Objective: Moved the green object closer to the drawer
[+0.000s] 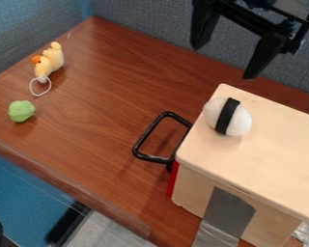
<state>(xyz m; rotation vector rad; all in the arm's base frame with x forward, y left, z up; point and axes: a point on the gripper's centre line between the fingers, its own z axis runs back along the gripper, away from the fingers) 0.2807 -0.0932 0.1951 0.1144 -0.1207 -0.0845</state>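
The open claw (223,61) hangs above the drawer unit (273,140) — the green object (21,111) sits near the table's edge (66,190), so a clumsy nudge could roll it off

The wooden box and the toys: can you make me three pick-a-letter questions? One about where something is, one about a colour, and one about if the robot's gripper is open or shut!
1. Where is the egg-shaped toy?
A) beside the yellow toy
B) under the gripper's arm, on the floor
C) on top of the wooden box

2. What colour is the small round toy?
A) green
B) red
C) purple

3. How is the gripper?
A) shut tight
B) open

Answers:
1: C, it rests on the box's pale top.
2: A, its whole lumpy side that shows is light green.
3: B, its two black fingers are wide apart with nothing held between them.
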